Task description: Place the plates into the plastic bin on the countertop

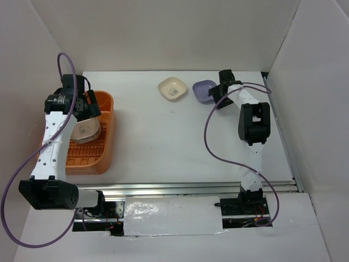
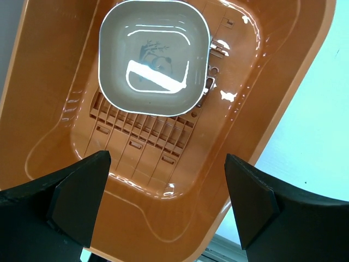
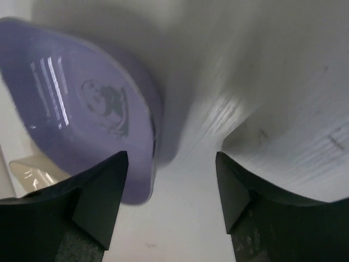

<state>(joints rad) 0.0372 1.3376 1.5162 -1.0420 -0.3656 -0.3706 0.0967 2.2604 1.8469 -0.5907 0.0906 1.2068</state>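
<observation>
Plates' pandas show in wrist views: cream plate (image 2: 154, 57) under spread left claw (image 2: 166, 159), lavender plate (image 3: 82, 109) at spread right claw (image 3: 170, 158).

Showed two slim arms, the left arm (image 1: 52, 143) and the right arm (image 1: 252, 159), each of white link shells joined by black housings. Trailed a looping purple cable (image 1: 65, 53) off the left, another purple cable (image 1: 206, 134) off the right. Ended in a left gripper (image 2: 166, 183) and a right gripper (image 3: 172, 183) with matte black wedge-shaped fingers (image 2: 82, 202).
</observation>
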